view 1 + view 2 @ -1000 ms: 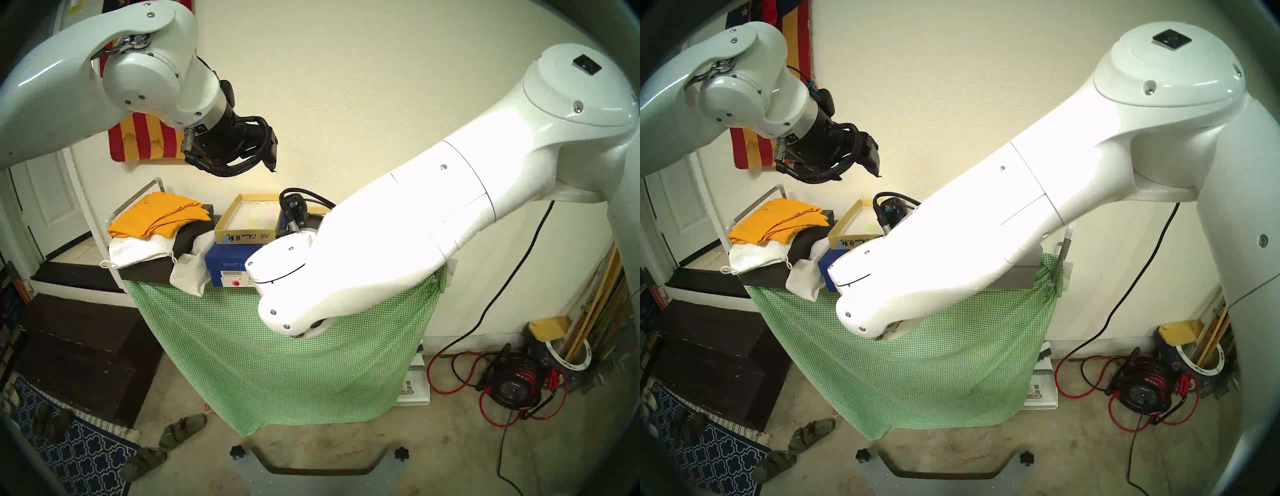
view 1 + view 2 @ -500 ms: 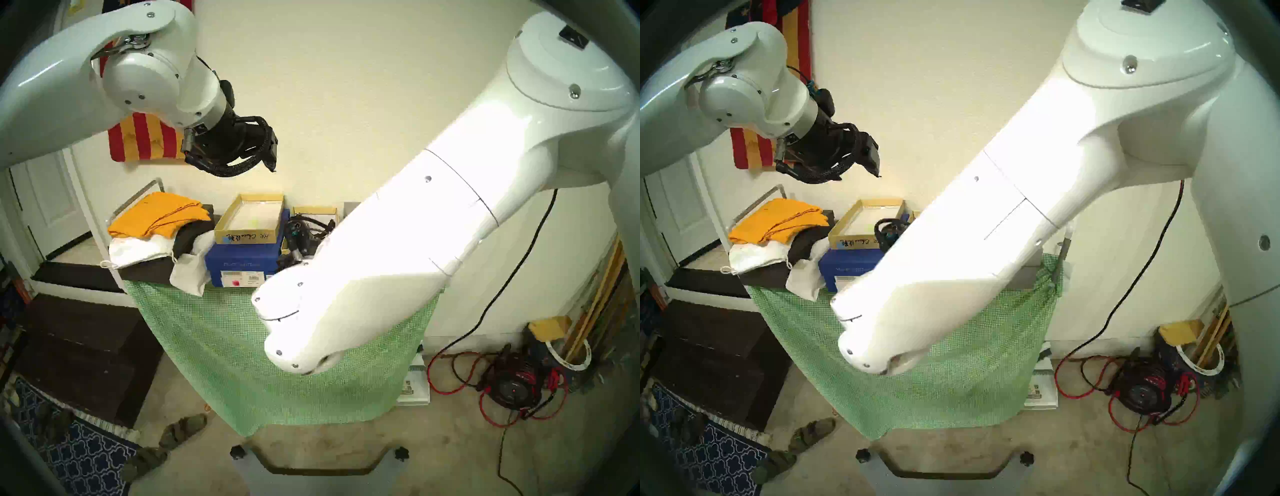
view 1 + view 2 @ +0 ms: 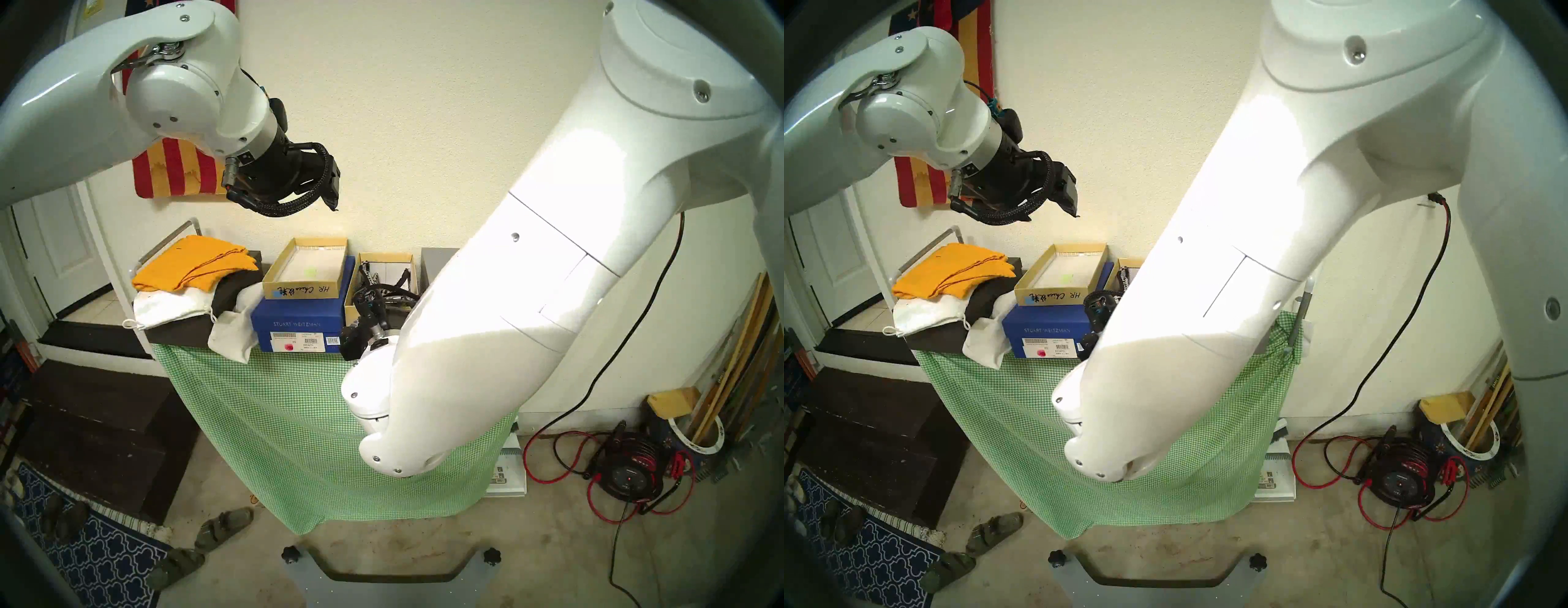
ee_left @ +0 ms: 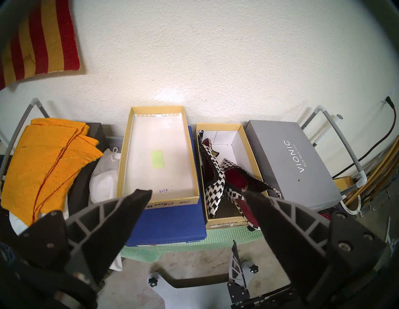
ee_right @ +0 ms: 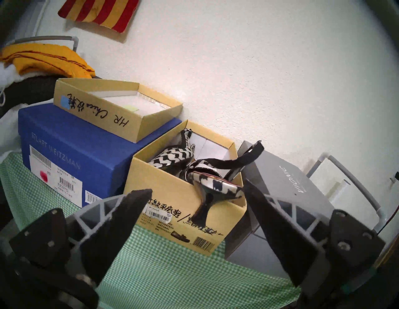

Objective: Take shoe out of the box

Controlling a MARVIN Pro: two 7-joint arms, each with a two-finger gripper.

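Clearly, the main risk is the heeled shoe (image 5: 216, 185) that lies tilted at the near right corner of the box (image 5: 183, 215), with its heel hanging over the front wall and its black strap sticking up toward 1 o'clock. If the right gripper (image 5: 197, 195) closes on the thin heel or on the loose strap, the shoe may slip or swing, and a pull at an angle could drag the light cardboard box toward the bench (image 5: 151, 269) edge. The grey VIONIC box (image 4: 291, 161) stands just beside it at 3 o'clock, so a wide gripper could also bump it.

The right gripper is wide open and holds nothing; it is low in front of the box, apart from it. The left gripper (image 4: 198, 194) is also open and empty, high above the bench.

The box stands on the green checked cloth, between the blue Stuart Weitzman box (image 4: 172, 224) at 9 o'clock and the grey box. In it are two black-and-white patterned shoes; the second shoe (image 4: 212, 183) lies along the left wall. The shallow tan lid (image 4: 157, 159) lies on top of the blue box and holds only a small green note.
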